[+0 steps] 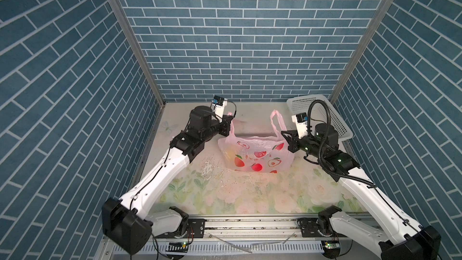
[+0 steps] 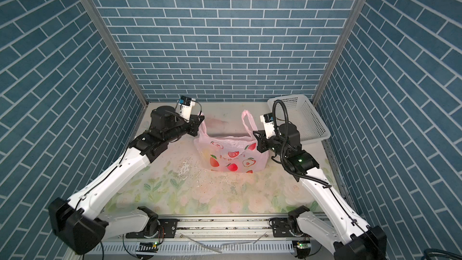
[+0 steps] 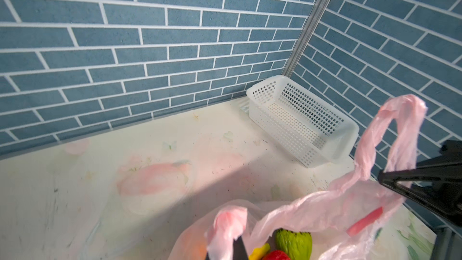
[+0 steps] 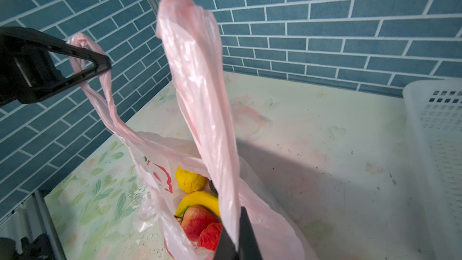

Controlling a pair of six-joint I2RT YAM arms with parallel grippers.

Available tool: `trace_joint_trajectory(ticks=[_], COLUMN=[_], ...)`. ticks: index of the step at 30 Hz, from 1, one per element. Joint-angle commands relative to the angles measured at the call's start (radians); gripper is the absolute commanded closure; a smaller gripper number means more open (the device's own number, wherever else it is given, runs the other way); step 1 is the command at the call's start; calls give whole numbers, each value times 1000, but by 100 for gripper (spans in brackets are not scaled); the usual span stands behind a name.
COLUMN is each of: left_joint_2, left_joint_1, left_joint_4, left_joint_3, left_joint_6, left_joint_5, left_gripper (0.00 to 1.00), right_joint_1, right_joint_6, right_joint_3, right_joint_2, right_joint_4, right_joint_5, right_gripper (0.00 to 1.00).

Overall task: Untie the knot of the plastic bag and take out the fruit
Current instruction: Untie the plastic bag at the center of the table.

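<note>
Blue brick-pattern walls, floral tabletop (image 1: pixel 225 191); plastic bag (image 1: pixel 255 156) stands mid-tabletop toward back edge, white perforated basket (image 1: pixel 335 121) in back right corner. No knot to see: left handle (image 4: pixel 105 101) and right handle (image 4: pixel 197 71) stand apart, mouth open, banana (image 4: pixel 197 200), lemon (image 4: pixel 190 180), apple (image 4: pixel 195 221) inside.

Risk: pull wider and thin film likely tears or slips from pinch; lift and bag may tip, spilling fruit (image 3: pixel 293 242); release either side and mouth may sag shut.

Claws: left gripper (image 4: pixel 106 65) clamped on left handle; right gripper (image 1: pixel 283 133) clamped on base of right handle.
</note>
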Motion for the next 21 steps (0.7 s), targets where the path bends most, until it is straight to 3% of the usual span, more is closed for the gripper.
trace_joint_trajectory(ticks=[1,10,13,15,17,21], left_joint_2=[-108,-307,-350,-370,-376,-345], left_joint_1=[-10,-60,-71,-71,-71,-73], left_joint_4=[7,-35,-65,-87,-105,-104], left_joint_3=[-95,-296,-314,-302,-272,-200], left_joint_6=[-78,-197,-200,-191,-168,-124], left_joint_5=[-14,6,-2,-12,-17,16], left_gripper=[100,100,100,100,100,100], right_joint_1=[5,37,51,58,62,98], right_joint_6=[101,236,200,157,101,1], right_joint_3=[-105,-263,-178,-86,19,218], right_joint_2=[-78,-259,-278,-263,-220,-87], right_joint_4=[-49,-253,-377,-457,-528,-621], right_joint_5=[-35,-29,-20,-20,-37,-84], right_gripper=[100,99,67,53,45,39])
